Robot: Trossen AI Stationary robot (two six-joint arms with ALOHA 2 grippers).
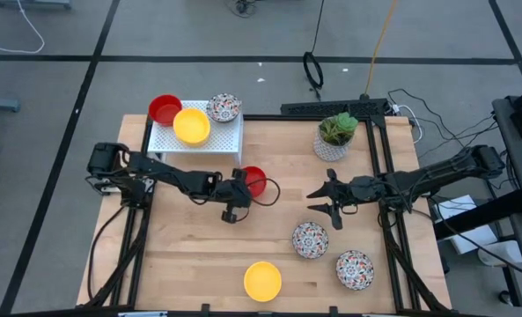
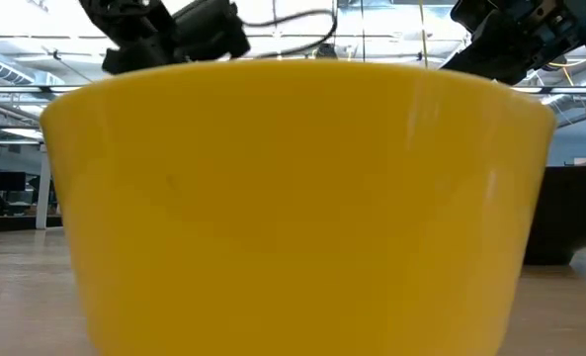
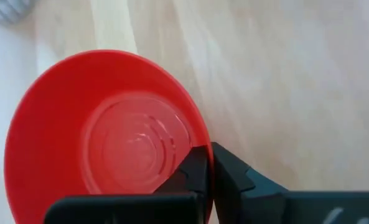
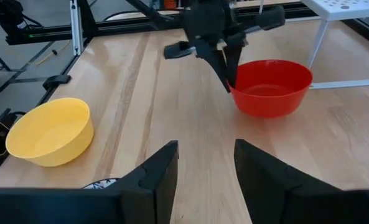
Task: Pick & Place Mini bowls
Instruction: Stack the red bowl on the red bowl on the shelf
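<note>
My left gripper [image 1: 240, 191] is shut on a red mini bowl [image 1: 255, 180] just right of the white rack [image 1: 209, 143]; the right wrist view also shows this red bowl [image 4: 272, 87] under the left gripper [image 4: 229, 74]. My right gripper [image 1: 324, 198] [image 4: 206, 152] is open over bare wood, right of the red bowl. On the table rest two speckled bowls [image 1: 310, 239] [image 1: 355, 269] and a yellow bowl [image 1: 262, 281] [image 4: 50, 131]. On the rack sit a red bowl [image 1: 164, 108], a yellow bowl [image 1: 191, 126] and a speckled bowl [image 1: 224, 107]. My left gripper pinches the red bowl's rim [image 3: 200, 152] on its near-left side, one finger inside the bowl and one outside. The fingers [image 4: 226, 65] come slanting down from above. The bowl stays upright; whether its base touches the table I cannot tell.
A white pot with a green plant [image 1: 334, 137] stands at the far right of the table. In the low view the yellow bowl [image 2: 293, 208] fills nearly the whole picture. Black frame rails [image 1: 385, 176] run along the table's sides. Bare wood lies between the two grippers.
</note>
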